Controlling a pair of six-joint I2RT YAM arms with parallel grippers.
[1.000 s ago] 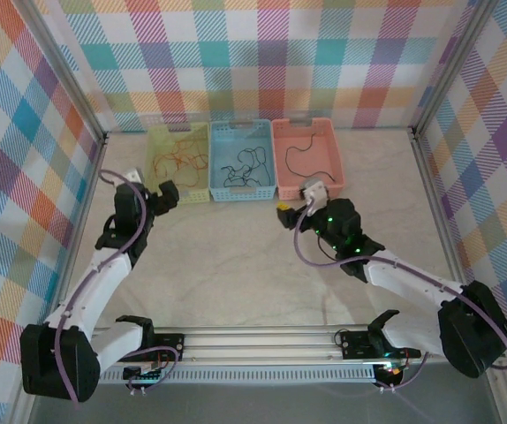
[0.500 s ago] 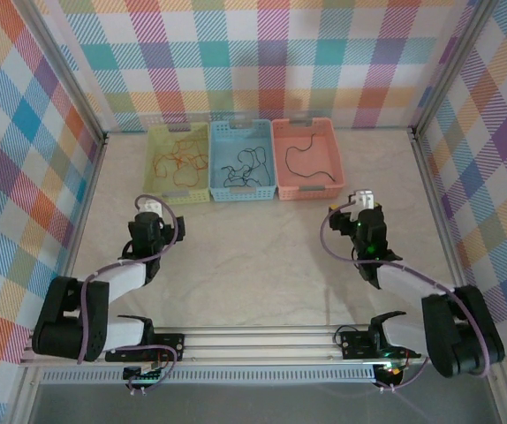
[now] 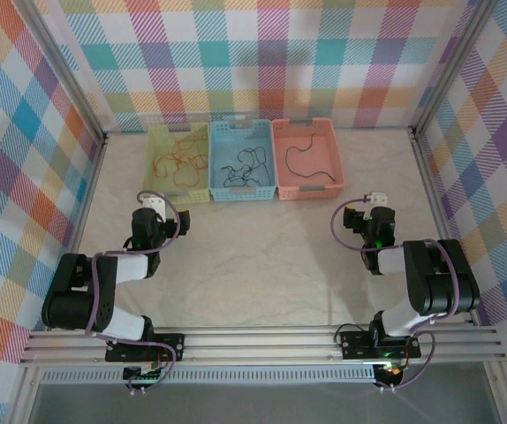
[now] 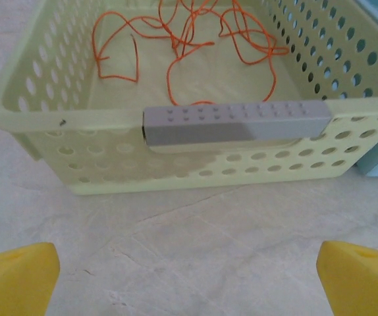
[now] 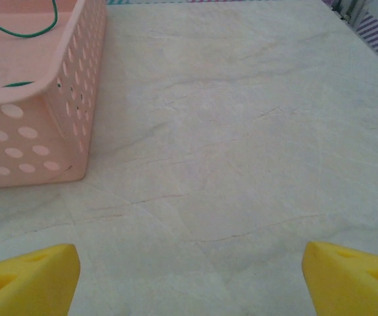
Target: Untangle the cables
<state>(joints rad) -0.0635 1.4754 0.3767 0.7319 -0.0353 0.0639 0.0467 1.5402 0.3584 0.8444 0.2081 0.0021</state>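
Now the left end effector and right end effector have drawn back, both spread, empty. Orange cable lies in the basket ahead of the left; green cable ahead-left of the right. Sorting looks done.

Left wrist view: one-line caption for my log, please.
Open left gripper facing the pale green basket that holds the loose orange cable.

Top view looks down from behind; low wrist views closely face the yellow-green basket (left) and mostly bare table beside the pink basket (right), both seen at a low angle.
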